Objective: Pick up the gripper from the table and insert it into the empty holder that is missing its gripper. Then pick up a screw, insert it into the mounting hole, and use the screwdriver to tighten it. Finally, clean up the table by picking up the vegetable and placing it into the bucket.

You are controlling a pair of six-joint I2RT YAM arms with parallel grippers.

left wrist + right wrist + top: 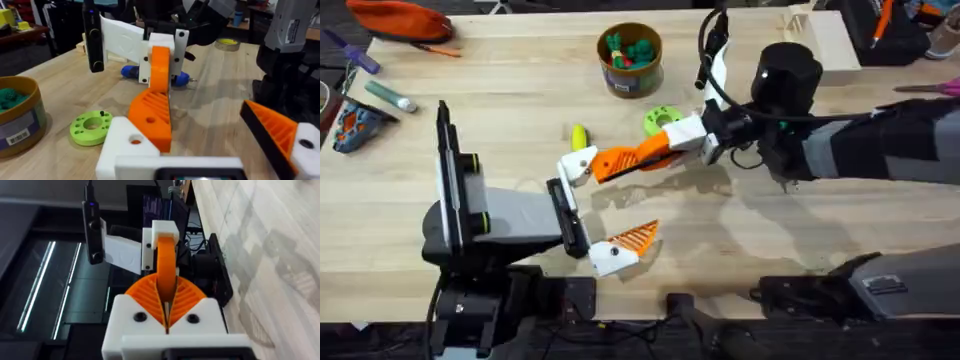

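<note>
At centre frame, the right gripper [638, 156], jaws clamped on the orange fingertip [620, 160], presents it to the white holder [577, 166] on the left gripper [595, 210], whose jaws stand apart. The fingertip looks light, rigid and slippery-sided; its ribbed face likely gives the surest hold.

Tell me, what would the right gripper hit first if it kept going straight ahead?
Probably the holder on the left arm: the orange gripper that the right gripper carries points right at it, seemingly almost touching.

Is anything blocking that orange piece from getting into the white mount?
Nothing visible does. The right gripper holds the orange fingertip right against the left arm's empty holder, with no object between them.
</note>
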